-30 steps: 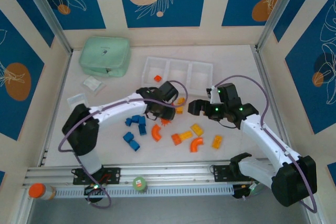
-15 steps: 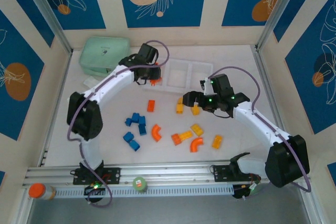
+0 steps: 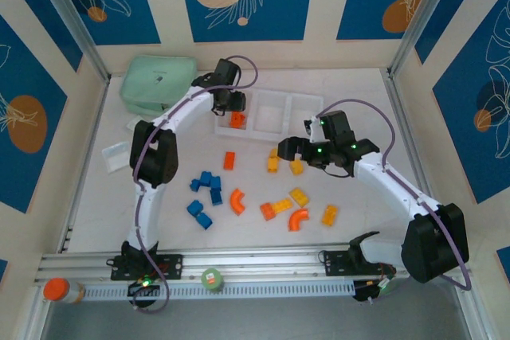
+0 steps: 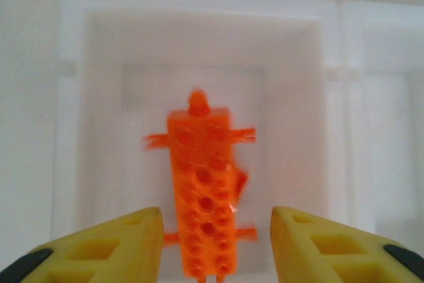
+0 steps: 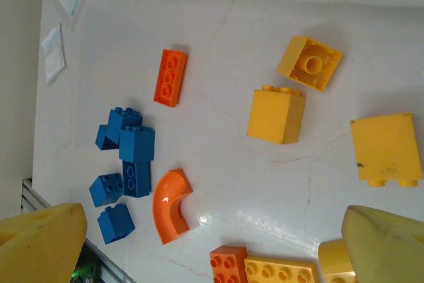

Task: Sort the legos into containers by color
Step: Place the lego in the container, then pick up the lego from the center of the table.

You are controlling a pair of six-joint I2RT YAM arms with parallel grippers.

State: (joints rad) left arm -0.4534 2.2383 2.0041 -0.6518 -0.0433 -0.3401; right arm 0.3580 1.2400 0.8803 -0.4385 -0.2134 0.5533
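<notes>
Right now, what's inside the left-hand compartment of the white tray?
Orange legos, blurred, below the open left gripper. Their number is unclear, and anything lying beneath them is covered.

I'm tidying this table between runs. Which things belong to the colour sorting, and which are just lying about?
Part of the job:
orange legos
yellow legos
blue legos
white three-compartment tray

Just lying about:
mint green pouch
small clear bag
orange-capped bottle

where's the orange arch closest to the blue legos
The orange arch sits left of centre in the top view, just right of the blue legos and below a straight orange brick.
</notes>
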